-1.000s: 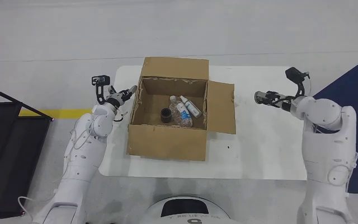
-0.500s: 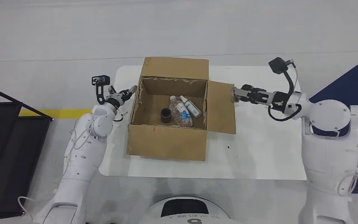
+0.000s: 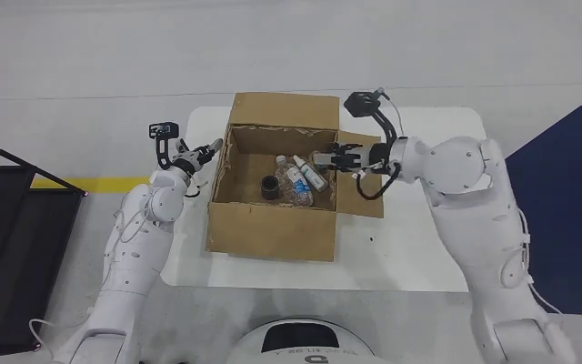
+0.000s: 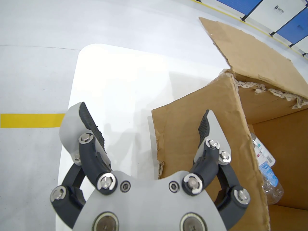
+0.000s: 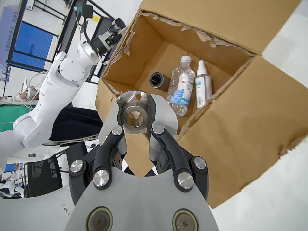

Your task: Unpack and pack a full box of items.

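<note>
1. Left gripper (image 4: 144,115): fingers spread wide, nothing between them. It hangs just outside the left wall of item 2, one fingertip before that wall's torn edge.
2. Brown corrugated cardboard box (image 3: 271,232): flaps open, standing on the white table (image 3: 427,246).
3. Short black cylinder (image 5: 157,80): lies on the box floor, left of and below item 6.
4. Clear plastic water bottle (image 5: 181,90): lies just beside item 3.
5. White spray bottle (image 5: 202,86): lies alongside item 4, close to the box's right wall.
6. Right gripper (image 5: 135,115): pinches a silver flanged metal ring (image 5: 133,108), held over the box's right side, above the bottles.

Handling, as judged: the step is packing the ring. Carry it inward to bare floor clear of items 3–5. Lower it close to the floor before letting go, as a heavy part dropped could dent the bottles.
</note>
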Tool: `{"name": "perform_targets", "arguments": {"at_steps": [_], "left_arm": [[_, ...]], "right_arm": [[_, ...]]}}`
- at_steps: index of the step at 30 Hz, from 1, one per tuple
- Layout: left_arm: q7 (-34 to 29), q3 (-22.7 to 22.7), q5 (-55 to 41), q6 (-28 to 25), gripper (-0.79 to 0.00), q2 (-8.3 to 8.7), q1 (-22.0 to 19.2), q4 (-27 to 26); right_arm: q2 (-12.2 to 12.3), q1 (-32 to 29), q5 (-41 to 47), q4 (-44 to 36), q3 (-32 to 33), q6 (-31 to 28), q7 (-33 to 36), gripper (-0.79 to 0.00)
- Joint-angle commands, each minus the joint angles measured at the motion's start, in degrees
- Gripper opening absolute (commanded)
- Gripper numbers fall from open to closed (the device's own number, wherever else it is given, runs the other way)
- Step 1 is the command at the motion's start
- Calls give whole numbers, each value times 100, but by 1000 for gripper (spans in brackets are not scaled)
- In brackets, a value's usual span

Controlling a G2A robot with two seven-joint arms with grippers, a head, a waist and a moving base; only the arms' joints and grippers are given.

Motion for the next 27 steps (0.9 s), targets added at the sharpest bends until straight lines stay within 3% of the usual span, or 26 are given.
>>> {"name": "perform_targets", "arguments": {"at_steps": [1,15,27], "left_arm": [[0,0,0,0,0,0,0,0],[0,0,0,0,0,0,0,0],[0,0,0,0,0,0,0,0]], "right_arm": [[-42,232,-174,188,-359,100,-109,-785],[-338,934,-372,1097,-1805,119,-983,-785],[-708,1589,-1674,2575,-3006,517,-1897,-785]]}}
